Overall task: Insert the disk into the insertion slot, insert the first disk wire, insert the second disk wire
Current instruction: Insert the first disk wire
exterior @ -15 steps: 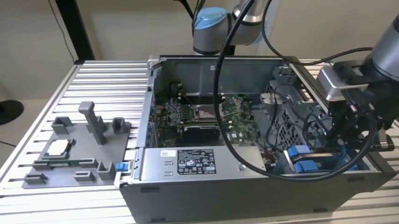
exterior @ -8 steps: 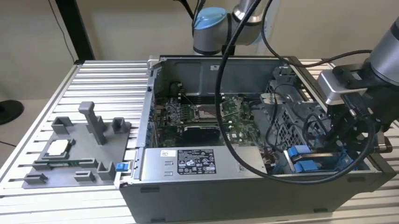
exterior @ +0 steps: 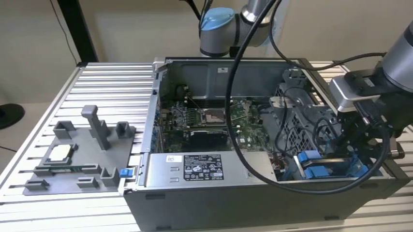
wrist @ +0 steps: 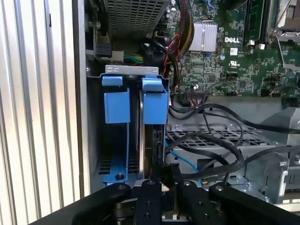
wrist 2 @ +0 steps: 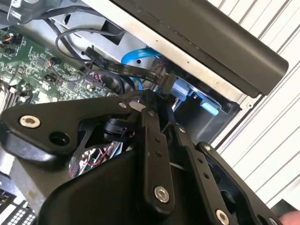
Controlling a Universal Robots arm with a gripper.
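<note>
You have the gripper [wrist: 167, 172] pinched nearly closed on a black wire connector [wrist 2: 166, 80], directly at the near end of the disk [wrist: 147, 140], which stands edge-on in its blue carrier [wrist: 154, 105] inside the drive bay [wrist: 131, 70], long axis running straight away from the gripper.

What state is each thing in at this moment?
Case: open, side panel off.
Disk: seated in the slot, in its blue carrier.
Wire: connector held at the disk's end; mating unclear.
Gripper: jaws shut on the wire.
</note>
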